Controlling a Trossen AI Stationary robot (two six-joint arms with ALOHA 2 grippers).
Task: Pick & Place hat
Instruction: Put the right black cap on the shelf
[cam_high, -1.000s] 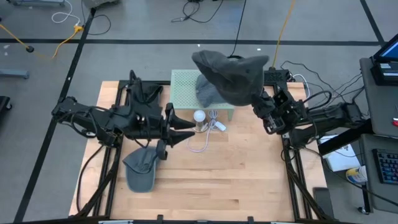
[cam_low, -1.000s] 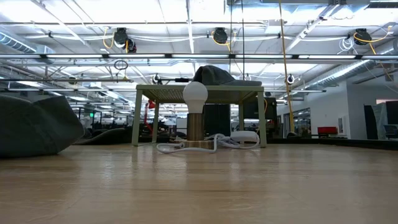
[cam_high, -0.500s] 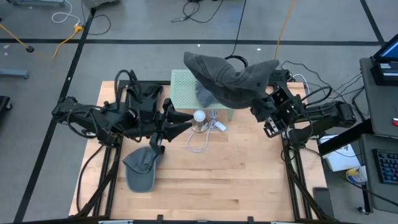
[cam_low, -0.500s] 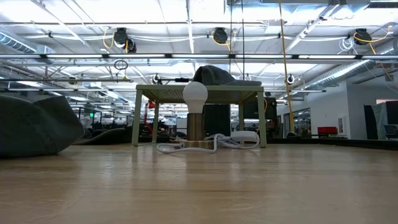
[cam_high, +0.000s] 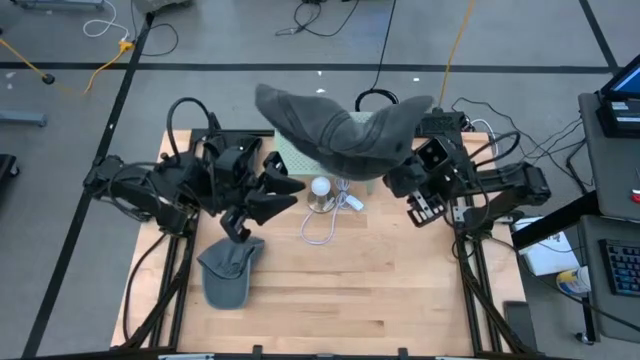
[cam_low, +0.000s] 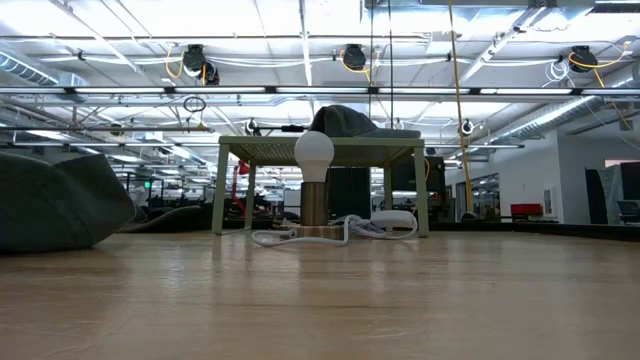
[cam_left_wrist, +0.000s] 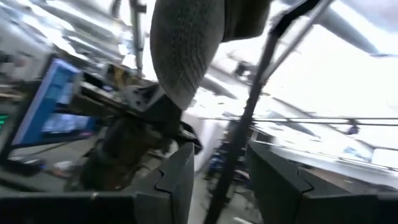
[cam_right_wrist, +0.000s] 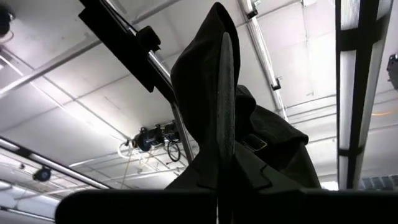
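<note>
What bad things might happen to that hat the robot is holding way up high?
1. The right gripper pinches only an edge of the raised hat, so it might slip and fall.
2. Falling, it may hit the light bulb beneath.
3. The left gripper, open nearby, might bump the raised hat.

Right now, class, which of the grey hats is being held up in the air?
The large hat pinched in the right gripper, lifted over the green stand. One other lies on the table, and another on the green stand.

Bright overhead ceiling lights; glare, motion blur in left wrist view.
</note>
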